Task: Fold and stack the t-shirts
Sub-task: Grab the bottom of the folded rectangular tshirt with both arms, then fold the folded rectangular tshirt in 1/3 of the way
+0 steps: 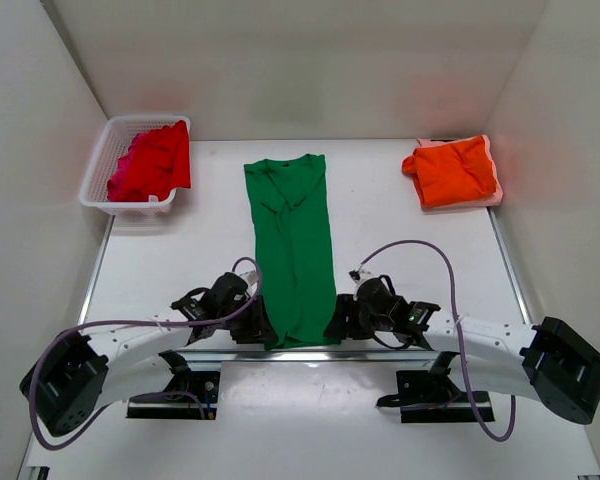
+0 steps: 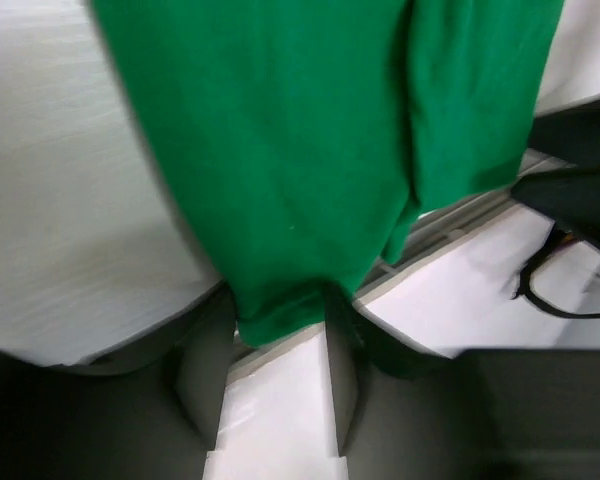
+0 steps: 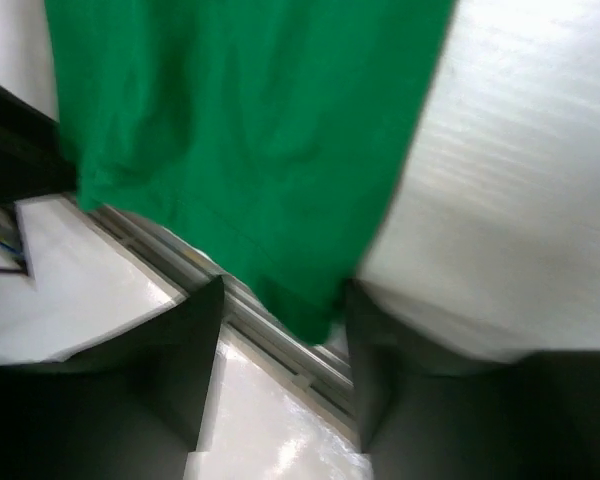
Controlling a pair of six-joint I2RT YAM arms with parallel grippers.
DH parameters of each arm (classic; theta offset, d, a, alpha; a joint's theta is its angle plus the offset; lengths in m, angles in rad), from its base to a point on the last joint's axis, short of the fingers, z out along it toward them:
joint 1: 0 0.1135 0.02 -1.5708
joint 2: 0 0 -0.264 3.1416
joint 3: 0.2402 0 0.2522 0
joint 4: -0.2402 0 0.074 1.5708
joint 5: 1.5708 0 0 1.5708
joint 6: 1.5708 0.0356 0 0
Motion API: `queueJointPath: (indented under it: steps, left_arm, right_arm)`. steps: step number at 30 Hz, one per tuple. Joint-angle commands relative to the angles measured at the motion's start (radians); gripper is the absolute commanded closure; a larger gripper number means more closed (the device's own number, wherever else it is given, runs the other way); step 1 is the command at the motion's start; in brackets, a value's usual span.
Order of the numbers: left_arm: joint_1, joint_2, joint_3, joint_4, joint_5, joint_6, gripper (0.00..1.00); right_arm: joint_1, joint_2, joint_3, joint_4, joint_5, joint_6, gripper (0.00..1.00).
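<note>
A bright green t-shirt (image 1: pixel 292 245) lies in the middle of the table as a long narrow strip, collar at the far end, its hem hanging over the near edge. My left gripper (image 1: pixel 259 326) stands open at the hem's left corner, and that corner of the green t-shirt (image 2: pixel 280 200) reaches between its fingers (image 2: pixel 205 372). At the right corner my right gripper (image 1: pixel 337 320) is also open, with the tip of the green t-shirt (image 3: pixel 240 150) between its fingers (image 3: pixel 378 372). A folded orange t-shirt (image 1: pixel 452 172) rests at the far right. Red and magenta t-shirts (image 1: pixel 152 162) lie crumpled in the basket.
A white lattice basket (image 1: pixel 98 172) stands at the far left corner. A pale pink cloth edge (image 1: pixel 492 170) shows under the orange shirt. White walls close in the table on three sides. The table's metal front rail (image 3: pixel 170 255) runs just under the hem.
</note>
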Motion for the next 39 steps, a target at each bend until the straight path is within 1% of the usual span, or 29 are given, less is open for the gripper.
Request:
queueJointPath:
  steps: [1, 2, 3, 4, 5, 6, 10, 13, 17, 20, 22, 24, 26, 28, 29, 31, 32, 33, 36, 39]
  left_arm:
    - [-0.032, 0.038, 0.005, 0.03, -0.038, 0.002, 0.59]
    - [-0.023, 0.049, 0.008, 0.029, -0.042, 0.01, 0.67]
    - [-0.028, 0.051, 0.011, 0.017, -0.035, 0.021, 0.86]
    - [-0.031, 0.051, 0.013, 0.012, -0.033, 0.027, 0.97]
    - [-0.029, 0.051, 0.02, -0.002, -0.038, 0.036, 1.0]
    - [-0.031, 0.035, 0.028, -0.041, -0.044, 0.045, 1.0]
    - [-0.011, -0.033, 0.034, -0.16, -0.053, 0.084, 1.0]
    - [-0.005, -0.11, 0.017, -0.224, -0.044, 0.096, 1.0]
    - [-0.011, -0.133, 0.005, -0.29, -0.026, 0.105, 1.0]
    - [0.019, -0.159, 0.019, -0.301, -0.003, 0.113, 1.0]
    - [0.049, -0.161, 0.065, -0.306, 0.001, 0.142, 1.0]
    - [0.092, -0.131, 0.117, -0.324, 0.016, 0.173, 1.0]
    - [0.119, -0.074, 0.184, -0.329, 0.039, 0.231, 1.0]
    - [0.151, 0.012, 0.274, -0.332, 0.072, 0.277, 0.99]
    - [0.186, 0.035, 0.29, -0.33, 0.088, 0.298, 0.99]
    - [0.228, 0.112, 0.371, -0.318, 0.112, 0.331, 0.99]
    - [0.262, 0.132, 0.394, -0.318, 0.117, 0.337, 0.99]
    - [0.311, 0.194, 0.454, -0.321, 0.122, 0.372, 0.99]
    - [0.349, 0.282, 0.534, -0.324, 0.143, 0.418, 0.99]
    - [0.386, 0.397, 0.618, -0.312, 0.168, 0.44, 0.99]
  right_arm:
    - [0.055, 0.045, -0.039, -0.031, 0.001, 0.023, 0.61]
    - [0.067, 0.06, -0.047, -0.019, 0.001, 0.035, 0.68]
    - [0.073, 0.068, -0.048, -0.015, -0.006, 0.04, 0.81]
    - [0.078, 0.082, -0.047, -0.006, -0.014, 0.041, 0.9]
    - [0.087, 0.094, -0.044, -0.017, -0.023, 0.032, 0.94]
    - [0.09, 0.096, -0.03, -0.043, -0.013, 0.023, 0.99]
    - [0.108, 0.035, -0.022, -0.112, -0.025, 0.008, 1.0]
    - [0.087, -0.041, -0.034, -0.147, -0.057, -0.004, 1.0]
    - [0.056, -0.096, -0.027, -0.221, -0.129, -0.046, 1.0]
    - [-0.006, -0.115, 0.007, -0.262, -0.192, -0.113, 1.0]
    - [-0.055, -0.113, 0.037, -0.273, -0.247, -0.156, 1.0]
    - [-0.094, -0.075, 0.09, -0.293, -0.282, -0.205, 1.0]
    - [-0.158, -0.032, 0.162, -0.324, -0.321, -0.271, 1.0]
    - [-0.2, 0.037, 0.227, -0.341, -0.347, -0.319, 1.0]
    - [-0.229, 0.053, 0.261, -0.351, -0.359, -0.352, 1.0]
    - [-0.276, 0.115, 0.32, -0.367, -0.38, -0.386, 1.0]
    - [-0.307, 0.135, 0.352, -0.376, -0.39, -0.429, 1.0]
    - [-0.339, 0.186, 0.387, -0.384, -0.403, -0.458, 1.0]
    - [-0.402, 0.257, 0.485, -0.411, -0.427, -0.523, 1.0]
    - [-0.447, 0.384, 0.594, -0.433, -0.439, -0.581, 1.0]
